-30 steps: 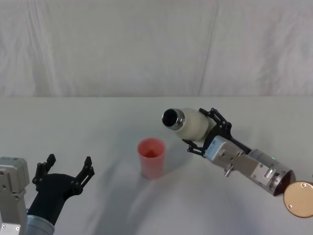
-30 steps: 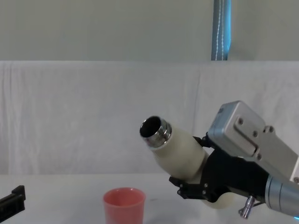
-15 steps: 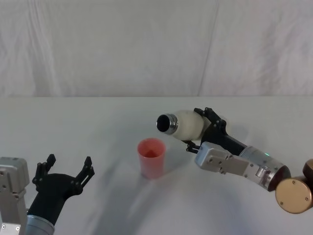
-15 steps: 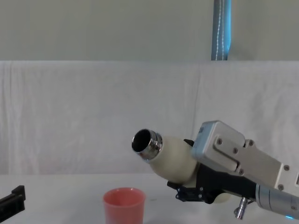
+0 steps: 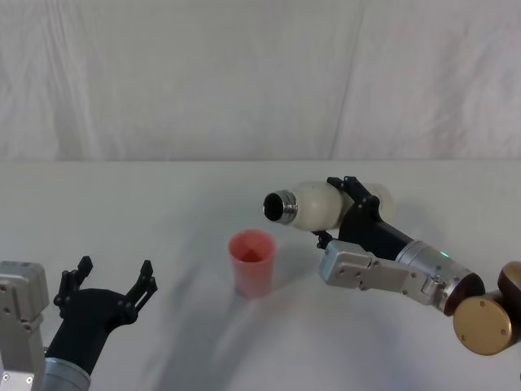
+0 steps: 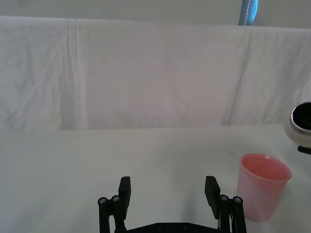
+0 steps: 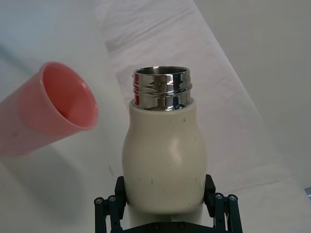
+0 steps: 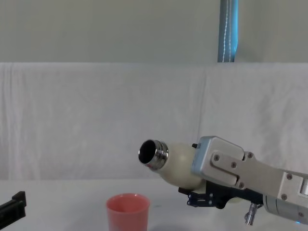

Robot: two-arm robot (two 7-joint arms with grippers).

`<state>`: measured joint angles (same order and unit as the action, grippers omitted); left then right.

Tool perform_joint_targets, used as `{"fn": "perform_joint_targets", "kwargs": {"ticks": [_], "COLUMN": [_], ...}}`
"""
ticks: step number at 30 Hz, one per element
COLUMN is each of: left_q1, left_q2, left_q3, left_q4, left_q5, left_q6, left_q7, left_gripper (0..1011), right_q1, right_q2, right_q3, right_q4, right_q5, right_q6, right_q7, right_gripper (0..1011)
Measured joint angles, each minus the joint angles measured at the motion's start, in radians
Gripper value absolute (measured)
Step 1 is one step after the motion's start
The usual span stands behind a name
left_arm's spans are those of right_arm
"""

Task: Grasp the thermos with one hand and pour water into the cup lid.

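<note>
White cloth hangs behind the bare white table [image 5: 163, 195]. On the left, low near the table's front edge, the left gripper [image 5: 106, 289] rests idle with its fingers spread apart and nothing between them. Near the middle stands the cup lid [image 5: 252, 262], upright and pink. To its right, the right gripper [image 5: 346, 212] is clamped around the body of the thermos [image 5: 313, 205], which is held in the air, tipped almost level, its steel mouth [image 8: 153, 154] just above and to the right of the cup. To pour well, I think the mouth should come over the rim first, then tilt slowly. I can read no brand, label or writing anywhere.
</note>
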<state>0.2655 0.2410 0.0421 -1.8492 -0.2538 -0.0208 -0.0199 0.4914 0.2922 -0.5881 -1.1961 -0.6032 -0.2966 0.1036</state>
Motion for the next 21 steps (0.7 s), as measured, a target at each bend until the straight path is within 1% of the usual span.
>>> {"fn": "perform_joint_targets", "kwargs": {"ticks": [8,21], "left_q1": [0.0,0.0], "left_q2": [0.0,0.0], "left_q3": [0.0,0.0], "left_q4": [0.0,0.0], "left_q5": [0.0,0.0], "left_q6": [0.0,0.0], "left_q7": [0.0,0.0], "left_gripper": [1001,1001], "right_q1": [0.012,0.031], "right_q2": [0.001,-0.013], "right_q3": [-0.014,-0.029], "right_q4": [0.002,0.026], "right_q5": [-0.039,-0.067], "right_q6": [0.024,0.045], "right_q7": [-0.019,-0.034], "right_gripper": [957,957]}}
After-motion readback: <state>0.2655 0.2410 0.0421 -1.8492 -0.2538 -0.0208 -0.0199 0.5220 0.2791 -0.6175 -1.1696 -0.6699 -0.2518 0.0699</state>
